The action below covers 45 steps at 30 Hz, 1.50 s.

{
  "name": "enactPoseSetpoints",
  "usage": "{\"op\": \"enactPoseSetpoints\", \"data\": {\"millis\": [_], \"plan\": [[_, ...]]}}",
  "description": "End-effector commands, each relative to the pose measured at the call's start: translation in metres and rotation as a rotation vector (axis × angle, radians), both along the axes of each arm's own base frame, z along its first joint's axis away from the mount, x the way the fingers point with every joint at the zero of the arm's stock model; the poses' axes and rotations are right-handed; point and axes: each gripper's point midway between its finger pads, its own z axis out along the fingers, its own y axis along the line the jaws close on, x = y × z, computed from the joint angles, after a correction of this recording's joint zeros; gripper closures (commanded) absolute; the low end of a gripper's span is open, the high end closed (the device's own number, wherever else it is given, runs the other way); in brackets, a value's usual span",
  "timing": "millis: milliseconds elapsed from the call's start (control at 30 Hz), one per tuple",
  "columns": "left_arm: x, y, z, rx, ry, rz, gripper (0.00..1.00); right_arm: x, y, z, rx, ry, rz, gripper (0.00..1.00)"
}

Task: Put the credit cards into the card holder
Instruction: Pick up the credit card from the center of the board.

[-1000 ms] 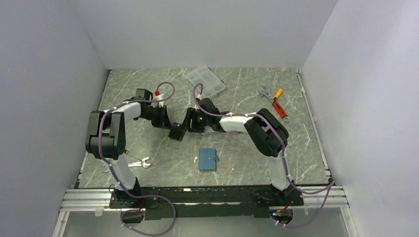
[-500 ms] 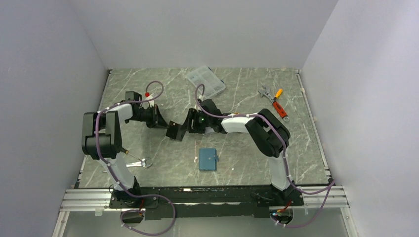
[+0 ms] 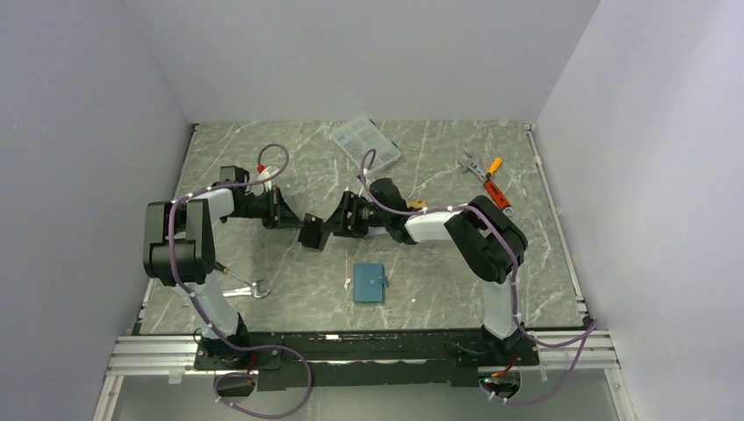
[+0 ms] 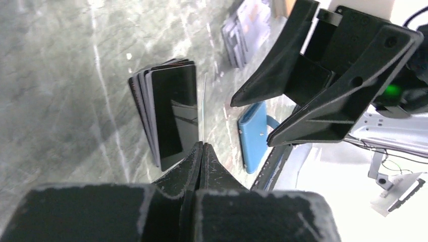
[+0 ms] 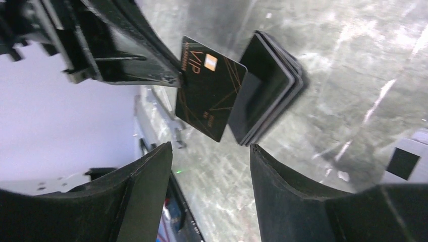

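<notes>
My left gripper (image 4: 202,146) is shut on a thin black card with gold lines and "VIP" print (image 5: 209,93). It holds the card on edge just above the table; in the left wrist view the card (image 4: 204,101) shows edge-on. A black stack of flat cards or a case (image 4: 169,118) lies right beside it and also shows in the right wrist view (image 5: 267,96). My right gripper (image 5: 212,151) is open and empty, facing the held card at close range. The teal card holder (image 3: 369,282) lies closed on the table, nearer the arm bases.
A clear compartment box (image 3: 364,145) sits at the back centre. A wrench and orange-handled tools (image 3: 488,181) lie at the back right. A silver spanner (image 3: 248,289) lies front left. The two grippers (image 3: 320,226) nearly meet at the table's middle.
The left arm has drawn back to the left, its gripper still pinching the card near the same spot. The right wrist has backed off a little to the right and turned.
</notes>
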Motion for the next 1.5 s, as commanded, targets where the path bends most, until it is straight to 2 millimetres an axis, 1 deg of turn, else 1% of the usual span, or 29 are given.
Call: {"op": "enactPoseSetpoints", "data": {"millis": [0, 333, 467, 567, 700, 833, 933, 967, 1100, 1200, 1267, 1400, 1467], "plan": [[-0.001, -0.011, 0.043, -0.140, -0.123, -0.052, 1.00, -0.001, 0.008, 0.064, 0.243, -0.095, 0.081, 0.39], [-0.009, -0.020, 0.083, -0.274, -0.171, -0.100, 1.00, -0.010, 0.007, 0.077, 0.285, -0.137, 0.125, 0.37], [-0.012, -0.021, 0.093, -0.287, -0.183, -0.106, 1.00, -0.011, 0.012, 0.090, 0.335, -0.141, 0.145, 0.37], [-0.014, -0.022, 0.099, -0.299, -0.186, -0.108, 1.00, -0.012, 0.017, 0.096, 0.340, -0.151, 0.152, 0.37], [-0.017, -0.024, 0.105, -0.313, -0.184, -0.116, 1.00, -0.013, 0.020, 0.105, 0.377, -0.149, 0.148, 0.40], [-0.022, -0.029, 0.108, -0.310, -0.190, -0.131, 1.00, -0.011, 0.019, 0.115, 0.420, -0.144, 0.123, 0.50], [-0.026, -0.032, 0.110, -0.310, -0.190, -0.144, 1.00, -0.008, 0.019, 0.126, 0.449, -0.147, 0.113, 0.55], [-0.027, -0.033, 0.111, -0.308, -0.197, -0.146, 1.00, -0.007, 0.018, 0.129, 0.459, -0.138, 0.107, 0.58], [-0.031, -0.034, 0.118, -0.318, -0.209, -0.157, 1.00, -0.007, 0.020, 0.139, 0.507, -0.100, 0.109, 0.85], [-0.034, -0.034, 0.125, -0.322, -0.226, -0.163, 0.99, -0.009, 0.016, 0.145, 0.517, -0.103, 0.102, 0.98], [-0.037, -0.035, 0.130, -0.332, -0.240, -0.174, 0.90, -0.011, 0.014, 0.146, 0.493, -0.110, 0.097, 1.00], [-0.048, -0.037, 0.141, -0.373, -0.257, -0.216, 0.60, -0.016, 0.006, 0.151, 0.440, -0.165, 0.098, 1.00], [-0.054, -0.038, 0.145, -0.390, -0.270, -0.244, 0.53, -0.017, 0.004, 0.154, 0.414, -0.191, 0.102, 1.00]]}}
